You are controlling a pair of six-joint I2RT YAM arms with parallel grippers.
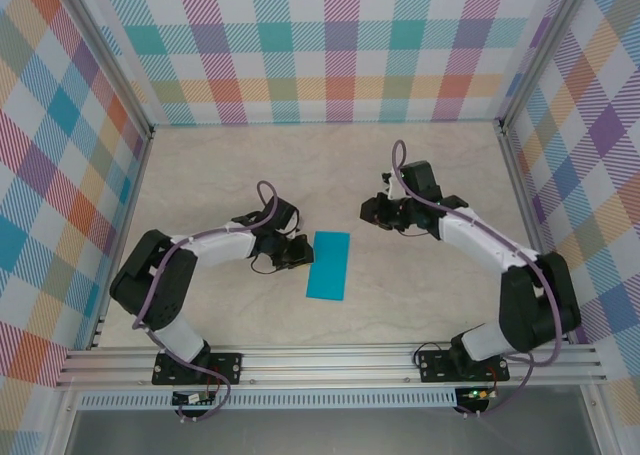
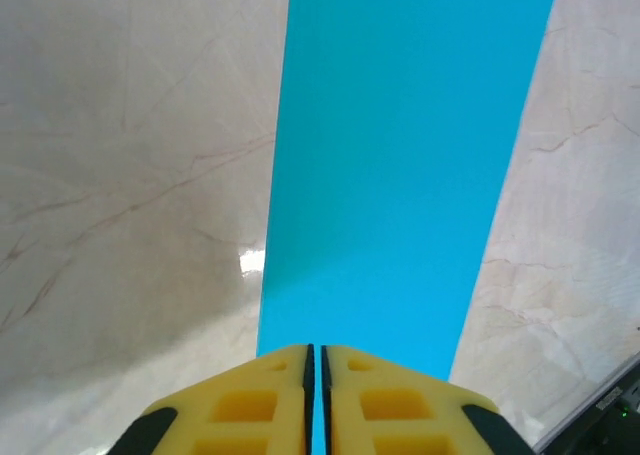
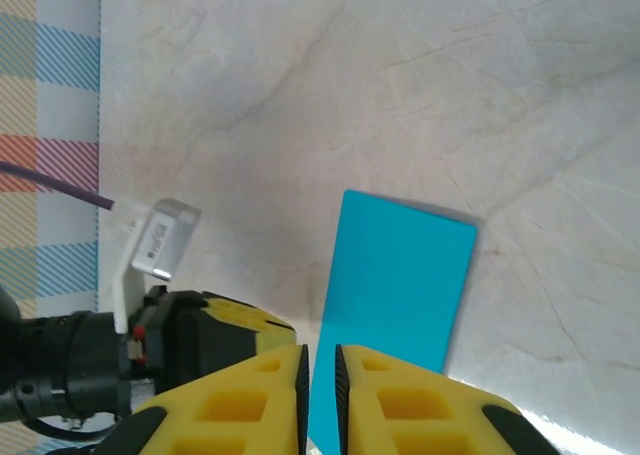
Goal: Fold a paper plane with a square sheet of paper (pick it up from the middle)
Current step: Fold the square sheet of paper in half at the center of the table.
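– Two tools, both all but pressed together. The left tool [image 2: 316, 353] shows only a hairline slit between its yellow fingers. The right tool [image 3: 320, 357] shows a slightly wider slit, with nothing in it.
– Is the left one pinching anything?
– I cannot tell. The sheet of paper [image 2: 400, 175] begins right at its fingertips and runs away from them, but whether the near edge is nipped is hidden. From above, that tool sits just beside the sheet's left long edge. The right tool is near its far corner, not touching.
– And the sheet itself?
– It lies flat on the counter [image 1: 420, 305] between the arms. It's a narrow teal rectangle, so I judge it doubled along the middle.
– How will it handle?
– It's feather-light, thin and limp. It should sag from a single pinch and skate over this smooth counter if pushed. A stray nip would likely crease it for good.
– Where to hold it?
– I'd take a long edge near its middle, between flat fingers, with the other tool pinning the rest.
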